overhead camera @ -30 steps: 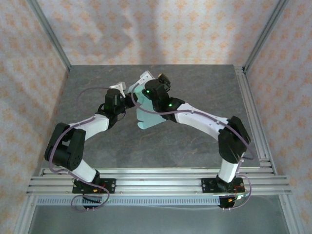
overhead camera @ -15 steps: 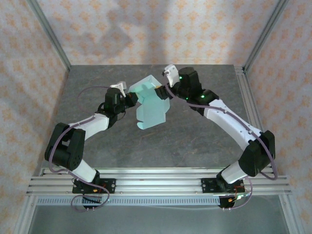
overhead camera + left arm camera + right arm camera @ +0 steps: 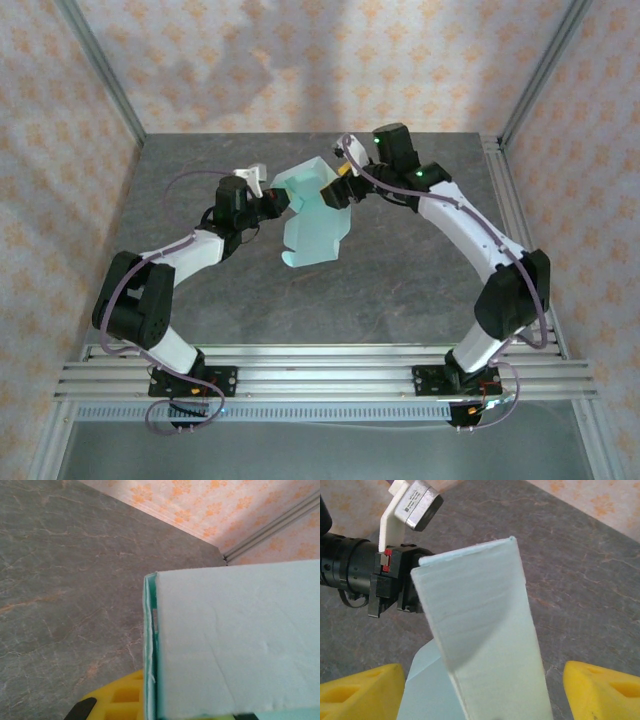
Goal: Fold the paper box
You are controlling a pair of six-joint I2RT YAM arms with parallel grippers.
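The paper box (image 3: pixel 312 218) is a pale mint-green card sheet, partly folded and held off the table, with one panel standing up at its far end. My left gripper (image 3: pixel 274 201) is shut on the box's left edge; in the left wrist view a yellow finger (image 3: pixel 116 700) presses against the layered card edge (image 3: pixel 151 645). My right gripper (image 3: pixel 336 190) is open at the box's far right corner. In the right wrist view its yellow fingers (image 3: pixel 361 690) stand wide on either side of the upright panel (image 3: pixel 485 630), apart from it.
The grey stone-patterned table (image 3: pixel 400 270) is ringed by aluminium rails (image 3: pixel 320 365) and patterned walls. The left arm's wrist and camera mount (image 3: pixel 412 502) sit just behind the upright panel in the right wrist view.
The right arm has turned at the wrist, its gripper still near the box's far right corner. The box now shows uncovered, with its far panel raised. The left gripper has kept its hold.
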